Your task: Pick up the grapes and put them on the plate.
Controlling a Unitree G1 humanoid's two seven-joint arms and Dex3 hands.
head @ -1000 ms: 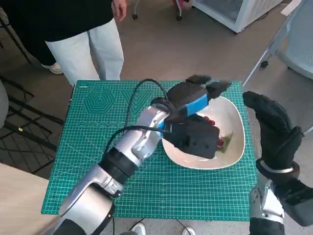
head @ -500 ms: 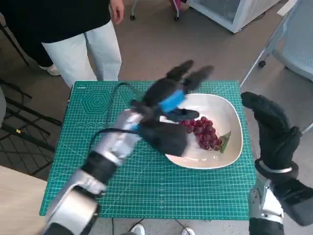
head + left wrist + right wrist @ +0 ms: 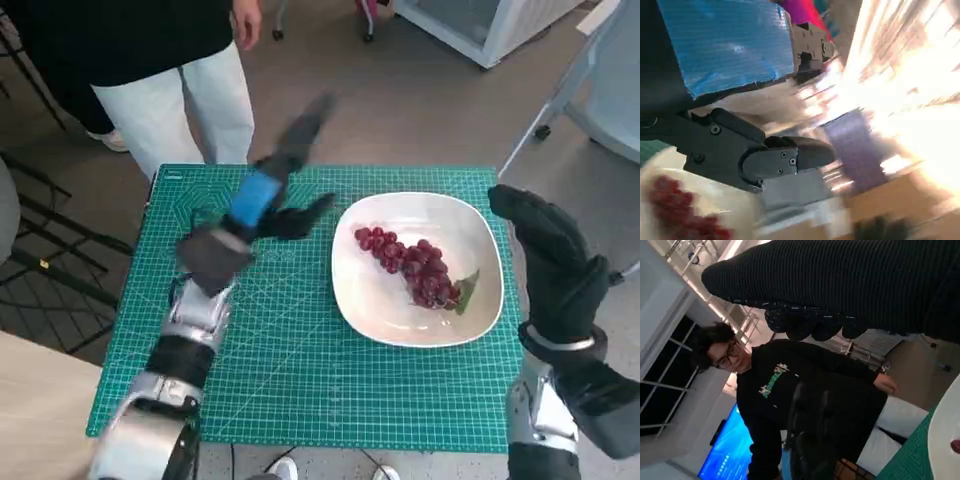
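One bunch of dark red grapes (image 3: 408, 265), glossy and tightly packed with a green leaf at its near end, lies slantwise across the one white plate (image 3: 365, 300), which sits on the green cutting mat (image 3: 300, 380) toward its far right corner. The left hand (image 3: 250, 215) hangs above the mat's far left part, blurred, its fingers (image 3: 305, 125) spread wide and holding nothing. The right hand (image 3: 550, 265) stands upright off the mat's right edge, gloved fingers loosely apart, empty. One person (image 3: 150, 60) stands beyond the far edge.
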